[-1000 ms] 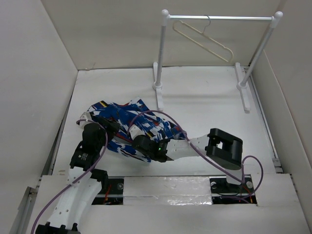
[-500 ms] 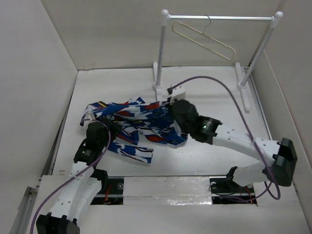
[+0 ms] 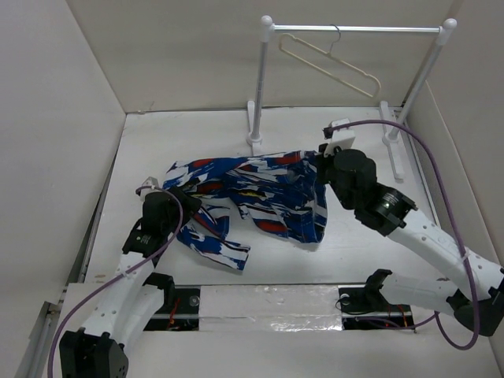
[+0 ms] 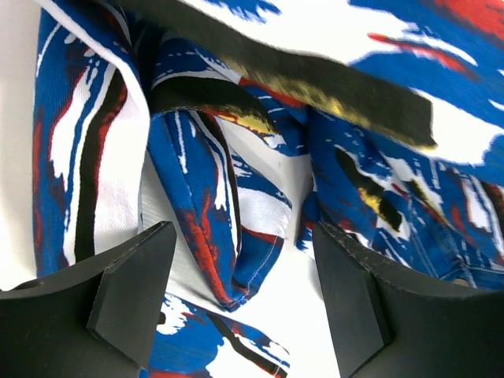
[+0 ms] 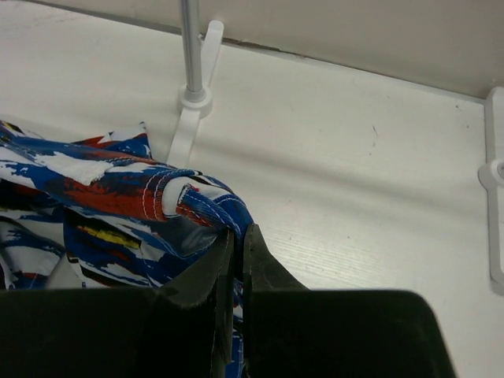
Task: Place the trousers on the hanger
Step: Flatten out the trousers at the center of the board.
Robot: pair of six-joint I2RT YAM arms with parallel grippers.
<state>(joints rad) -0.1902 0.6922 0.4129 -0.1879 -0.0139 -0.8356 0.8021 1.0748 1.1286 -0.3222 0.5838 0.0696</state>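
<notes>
Just in front of the rail stand (image 3: 354, 29), the trousers (image 3: 252, 193) are lying in a rumpled band across the table (image 3: 362, 236). They are running from near the foot of the stand's left post out to the left and toward the near edge. The right gripper (image 5: 234, 240) is pinching their waist end, its fingers pressed together on the fabric, between the stand's two post feet and closer to the left one. The left gripper (image 4: 244, 268) is hovering over the far end of the cloth, well away from the stand. Its fingers (image 4: 130, 291) are standing apart with a fold of blue, white and red fabric below the gap. The hanger (image 3: 327, 59) is hanging by its hook from the stand's top rail, tilted, apart from the trousers.
</notes>
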